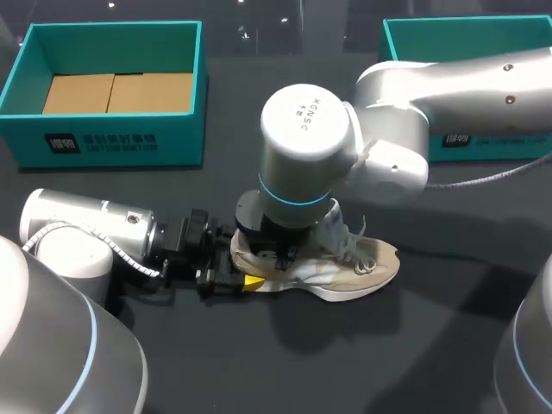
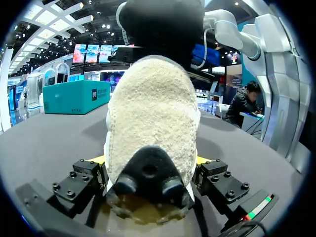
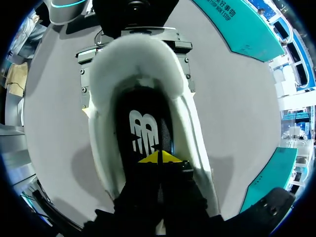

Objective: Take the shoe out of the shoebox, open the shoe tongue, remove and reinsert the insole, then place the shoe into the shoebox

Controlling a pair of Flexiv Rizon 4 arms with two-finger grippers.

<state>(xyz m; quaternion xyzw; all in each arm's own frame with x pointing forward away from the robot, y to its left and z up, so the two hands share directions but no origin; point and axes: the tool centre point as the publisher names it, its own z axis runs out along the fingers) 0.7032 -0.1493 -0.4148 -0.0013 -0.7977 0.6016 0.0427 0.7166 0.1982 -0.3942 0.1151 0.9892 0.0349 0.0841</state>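
Observation:
A beige sneaker (image 1: 362, 267) with white laces lies on the dark table, toe to the right. My left gripper (image 1: 246, 280) comes in low from the left, and its fingers press the fuzzy heel (image 2: 150, 113) from both sides. My right arm (image 1: 302, 129) stands upright over the shoe's opening and partly hides its gripper in the head view. In the right wrist view my right gripper (image 3: 160, 158) is shut, its yellow tips together and down inside the shoe on the black insole (image 3: 143, 128). The left gripper's fingers (image 3: 84, 84) flank the heel collar (image 3: 138, 54) there.
An open teal shoebox (image 1: 103, 142) with a cardboard floor sits at the back left. A second teal box (image 1: 466, 39) stands at the back right, partly behind my right arm. Bare dark table lies in front of the shoe.

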